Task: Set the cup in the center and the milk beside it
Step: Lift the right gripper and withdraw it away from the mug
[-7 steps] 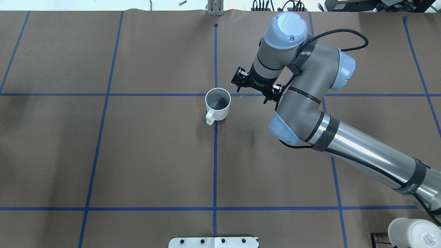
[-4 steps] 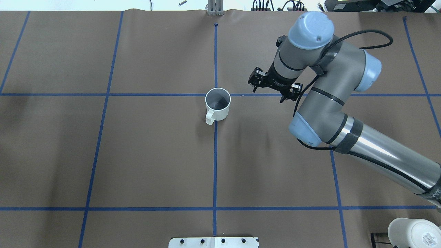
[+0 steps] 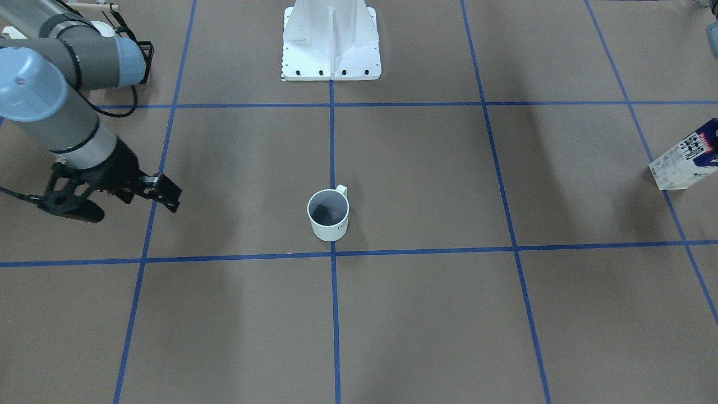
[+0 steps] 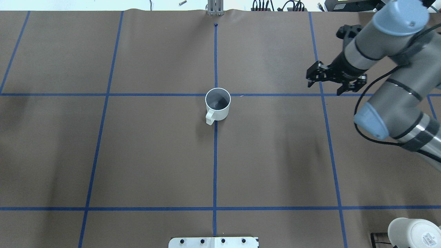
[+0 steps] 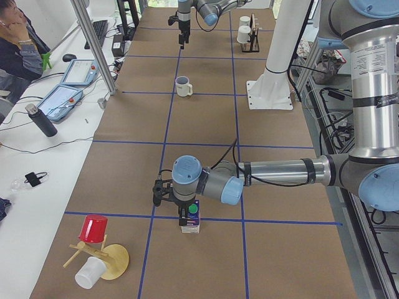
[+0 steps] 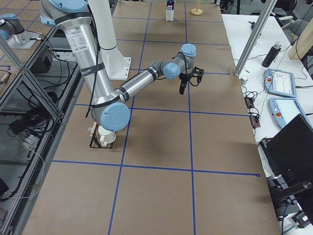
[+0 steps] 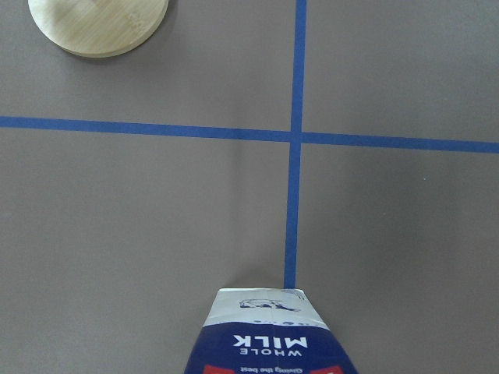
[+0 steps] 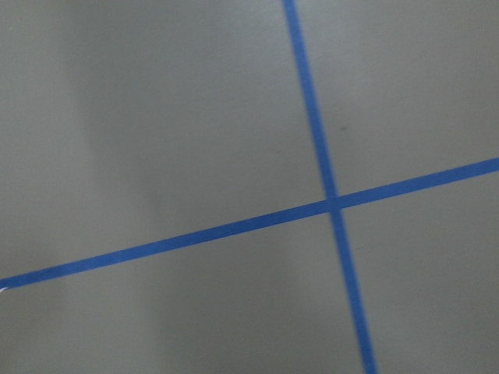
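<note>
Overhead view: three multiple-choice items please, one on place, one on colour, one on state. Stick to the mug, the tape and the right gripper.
1. Where does the small white one-handled mug stand?
A at the middle crossing of the grid
B at the far edge
C in a near corner

2. What colour are the thin tape grid lines?
A red
B blue
C yellow

3. How do the jaws of the black right gripper stand?
A shut on the mug
B open, empty
C shut, empty

Key:
1 A, it sits right at the centre crossing.
2 B, every line is blue.
3 B, the jaws stand apart with nothing between them, away from the mug.
</note>
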